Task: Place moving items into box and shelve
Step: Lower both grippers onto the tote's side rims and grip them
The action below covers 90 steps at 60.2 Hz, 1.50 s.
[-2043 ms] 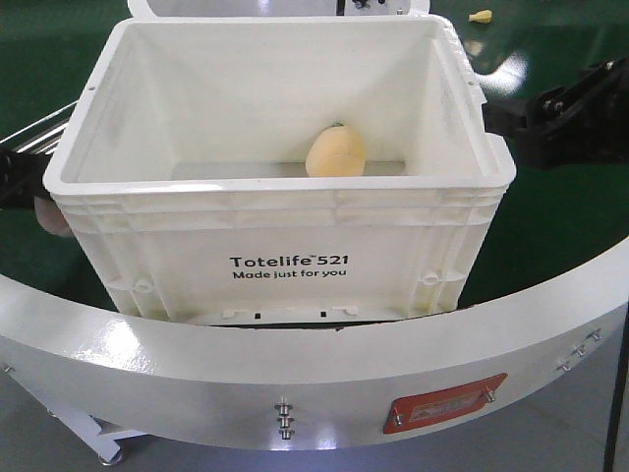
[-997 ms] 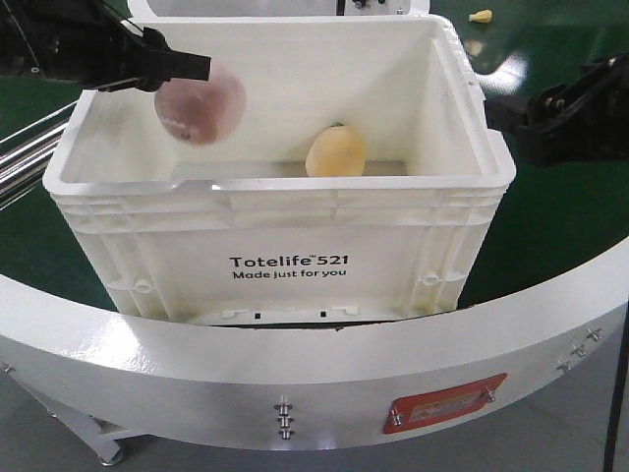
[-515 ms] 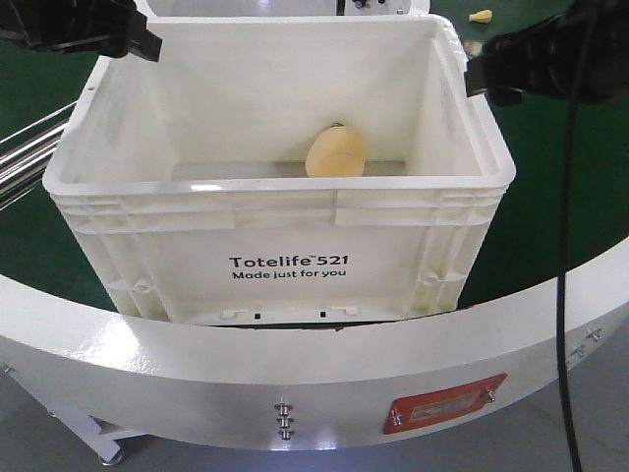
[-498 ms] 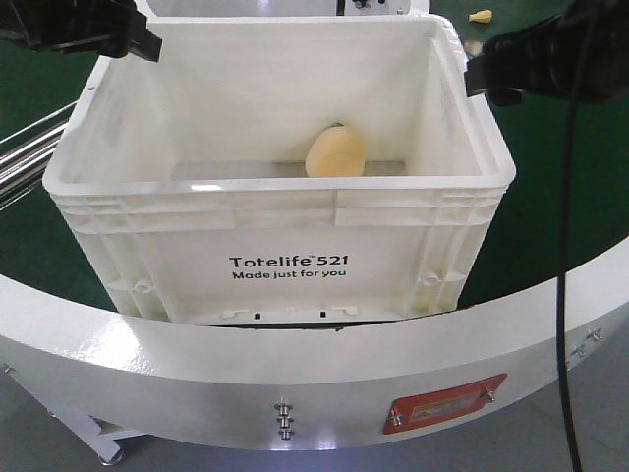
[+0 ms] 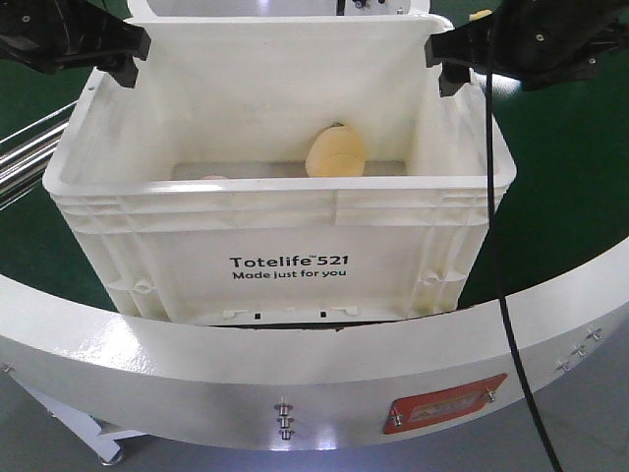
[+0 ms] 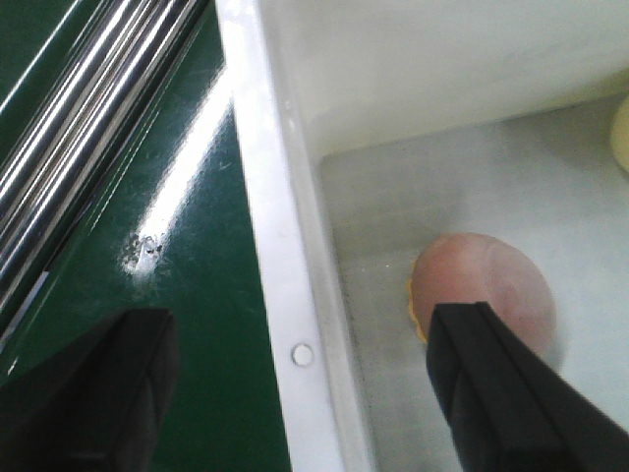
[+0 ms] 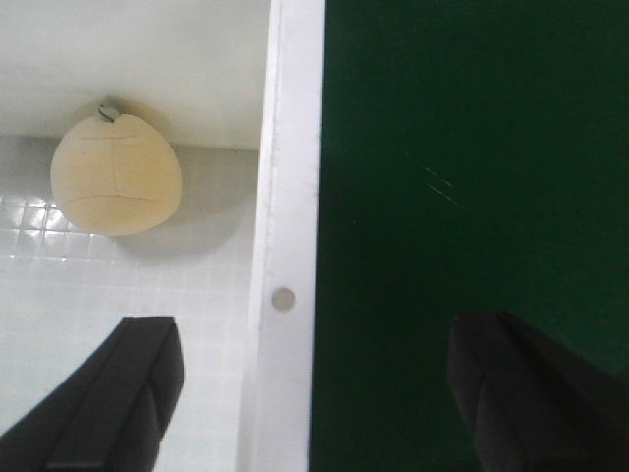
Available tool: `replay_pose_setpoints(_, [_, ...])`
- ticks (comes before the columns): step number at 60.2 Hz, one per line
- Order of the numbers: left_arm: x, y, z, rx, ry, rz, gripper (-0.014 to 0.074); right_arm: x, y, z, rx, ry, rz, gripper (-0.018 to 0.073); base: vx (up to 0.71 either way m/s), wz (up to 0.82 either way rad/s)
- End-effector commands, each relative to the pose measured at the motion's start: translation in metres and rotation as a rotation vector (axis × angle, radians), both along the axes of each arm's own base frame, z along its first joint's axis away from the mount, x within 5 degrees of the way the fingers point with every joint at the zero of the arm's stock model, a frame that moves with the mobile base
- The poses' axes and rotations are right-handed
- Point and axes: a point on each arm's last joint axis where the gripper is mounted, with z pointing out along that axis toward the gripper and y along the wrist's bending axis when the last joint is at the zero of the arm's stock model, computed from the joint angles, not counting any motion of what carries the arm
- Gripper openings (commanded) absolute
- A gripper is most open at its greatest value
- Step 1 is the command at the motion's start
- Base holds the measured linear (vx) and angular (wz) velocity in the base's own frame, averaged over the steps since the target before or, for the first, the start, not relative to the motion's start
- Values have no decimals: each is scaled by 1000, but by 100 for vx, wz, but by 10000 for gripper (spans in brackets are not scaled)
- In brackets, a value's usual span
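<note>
Shows a white tote (image 5: 280,202) holding both fruits, with the left gripper (image 5: 126,57) and right gripper (image 5: 442,59) spread open over its side rims.

Finds the pale yellow fruit (image 5: 335,150) on the tote floor by the far wall, toward the right side, small green stem end up. Finds the reddish-brown fruit (image 6: 482,285) on the floor close to the left wall, only a sliver peeking above the near rim in the front view. Reads "Totelife 521 Made just for you" in black on the near face. Straddles the left rim with the left gripper, empty, one finger (image 6: 511,393) above the reddish-brown fruit, the other outside over the green surface (image 5: 560,197). Straddles the right rim likewise with the right gripper, empty, jaws wide. Sets chrome rods (image 6: 88,118) just left of the tote, and a curved white rail (image 5: 295,364) with a red label (image 5: 444,401) across the front.
</note>
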Motion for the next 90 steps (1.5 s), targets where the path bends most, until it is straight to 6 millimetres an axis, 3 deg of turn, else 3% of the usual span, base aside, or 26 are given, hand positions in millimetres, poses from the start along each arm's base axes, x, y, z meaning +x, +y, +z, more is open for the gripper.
replay_pose_setpoints(1, [-3,9,22,-15,-98,36,608,2,-1,20,16,-96,18,587,0,0])
replay_pose_setpoints(8, [4,15,14,-14,-69,58,605,11,2,7,7,-65,17,587,0,0])
replay_pose_setpoints(29, [20,7,-15,-39,36,53,590,27,9,-19,-5,-2,17,587,0,0])
replay_pose_setpoints(45, [19,7,-18,-32,66,56,590,26,8,-19,-5,4,12,583,0,0])
replay_pose_setpoints(60, [19,7,-18,-31,71,57,590,23,7,0,-2,0,4,538,0,0])
replay_pose_setpoints(90, [17,7,-19,-27,87,59,587,22,7,-9,-15,76,-8,441,0,0])
